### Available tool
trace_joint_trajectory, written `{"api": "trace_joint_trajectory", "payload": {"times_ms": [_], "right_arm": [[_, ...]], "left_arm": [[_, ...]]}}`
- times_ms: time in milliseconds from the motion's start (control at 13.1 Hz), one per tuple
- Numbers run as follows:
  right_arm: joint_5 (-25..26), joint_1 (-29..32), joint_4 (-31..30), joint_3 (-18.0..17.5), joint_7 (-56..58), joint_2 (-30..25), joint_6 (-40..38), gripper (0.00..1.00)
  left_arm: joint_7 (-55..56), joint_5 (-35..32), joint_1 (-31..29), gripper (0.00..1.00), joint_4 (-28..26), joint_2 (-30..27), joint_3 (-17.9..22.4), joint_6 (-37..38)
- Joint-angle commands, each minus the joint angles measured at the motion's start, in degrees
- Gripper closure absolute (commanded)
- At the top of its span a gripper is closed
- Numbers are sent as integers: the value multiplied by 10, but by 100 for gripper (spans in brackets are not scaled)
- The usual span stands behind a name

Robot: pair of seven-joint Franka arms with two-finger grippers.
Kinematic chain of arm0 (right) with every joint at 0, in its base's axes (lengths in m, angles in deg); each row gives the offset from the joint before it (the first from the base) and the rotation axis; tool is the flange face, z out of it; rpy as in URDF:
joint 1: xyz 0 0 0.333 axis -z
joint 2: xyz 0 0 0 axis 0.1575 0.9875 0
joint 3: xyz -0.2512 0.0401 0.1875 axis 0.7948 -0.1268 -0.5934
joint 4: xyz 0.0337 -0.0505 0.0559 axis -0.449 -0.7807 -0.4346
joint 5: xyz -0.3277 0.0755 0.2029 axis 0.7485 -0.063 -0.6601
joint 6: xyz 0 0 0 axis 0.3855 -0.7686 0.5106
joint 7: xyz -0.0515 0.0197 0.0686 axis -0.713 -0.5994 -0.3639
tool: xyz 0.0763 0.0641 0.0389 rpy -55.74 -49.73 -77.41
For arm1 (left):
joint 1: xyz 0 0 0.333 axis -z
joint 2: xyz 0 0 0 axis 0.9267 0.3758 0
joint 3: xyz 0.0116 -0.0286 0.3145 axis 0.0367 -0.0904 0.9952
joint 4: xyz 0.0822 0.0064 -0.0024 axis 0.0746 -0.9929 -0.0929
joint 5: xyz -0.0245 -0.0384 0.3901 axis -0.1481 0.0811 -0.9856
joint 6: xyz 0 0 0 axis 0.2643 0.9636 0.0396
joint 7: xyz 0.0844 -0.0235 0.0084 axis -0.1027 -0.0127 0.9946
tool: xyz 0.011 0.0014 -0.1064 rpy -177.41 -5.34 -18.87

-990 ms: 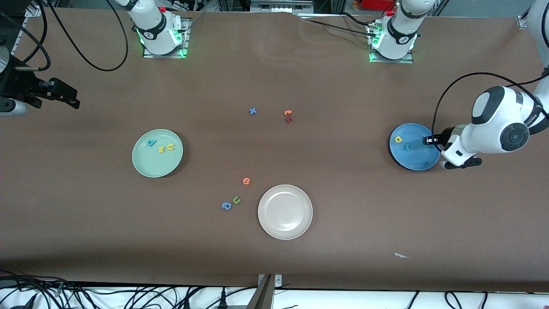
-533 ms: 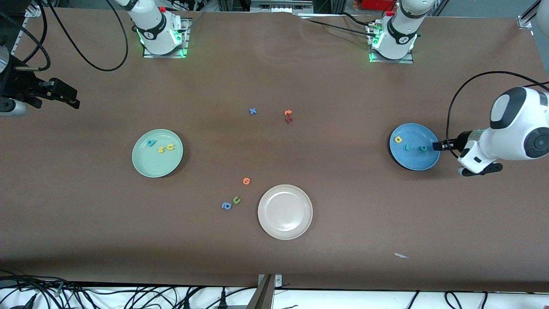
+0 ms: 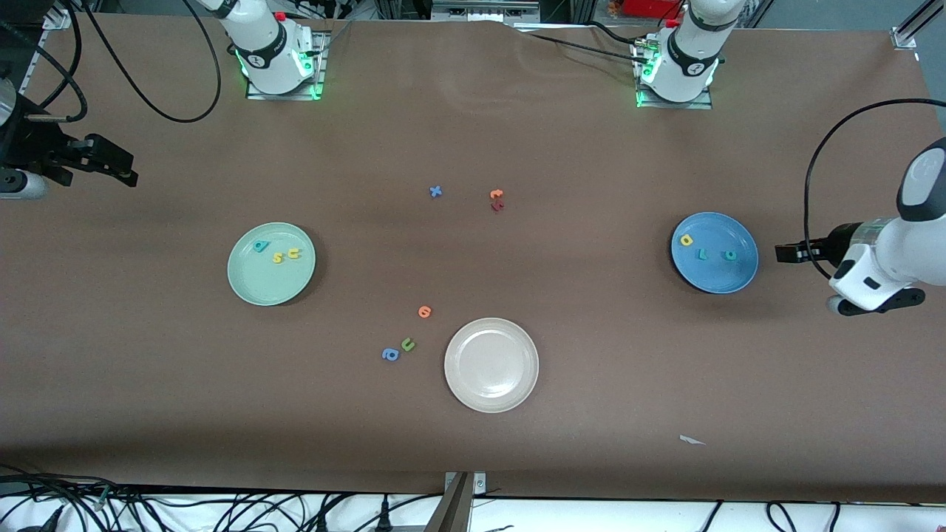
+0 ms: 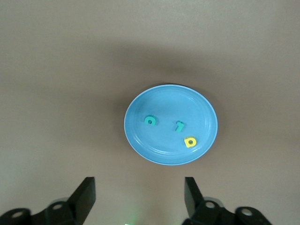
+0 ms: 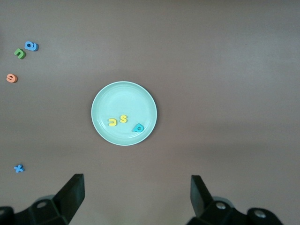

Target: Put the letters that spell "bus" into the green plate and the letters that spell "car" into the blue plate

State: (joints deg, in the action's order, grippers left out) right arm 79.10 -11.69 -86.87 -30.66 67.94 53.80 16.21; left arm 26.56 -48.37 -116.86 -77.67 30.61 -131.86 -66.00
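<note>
Both sets plated; left end effector (image 4: 138, 199) and right end effector (image 5: 136, 199) spread, empty; careless retreat could nudge blue plate (image 3: 743, 277).

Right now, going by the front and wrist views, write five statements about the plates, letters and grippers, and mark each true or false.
1. The round pale mint-green plate holds three letters: a teal "b", a yellow "s" and a yellow "u". True.
2. The round medium-blue plate holds only two letters. False: it holds three, a yellow "a", a thin pale-teal "r" and a teal "c".
3. The round cream-white plate holds the olive-green "u". False: that letter lies on the brown table beside a blue "a".
4. The left gripper grips the teal "c". False: it is open, over bare table beside the medium-blue plate.
5. The right gripper is open. True.
</note>
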Motion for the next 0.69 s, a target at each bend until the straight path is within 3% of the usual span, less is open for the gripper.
{"api": "trace_joint_trajectory", "payload": {"times_ms": [0,228,381,533,609], "right_arm": [[4,-1,9,-1,-2,-2,-12,0],[4,0,9,-1,-2,-2,-13,0],[4,-1,8,-1,-2,-2,-13,0],[4,-1,8,-1,-2,-2,-13,0],[4,-1,8,-1,-2,-2,-13,0]], "left_arm": [[-39,22,107,0,94,9,90,67],[-79,145,289,0,218,2,325,126],[-99,227,377,0,239,-10,461,133],[-123,289,443,0,239,-29,568,133],[-130,325,450,0,236,-43,588,129]]}}
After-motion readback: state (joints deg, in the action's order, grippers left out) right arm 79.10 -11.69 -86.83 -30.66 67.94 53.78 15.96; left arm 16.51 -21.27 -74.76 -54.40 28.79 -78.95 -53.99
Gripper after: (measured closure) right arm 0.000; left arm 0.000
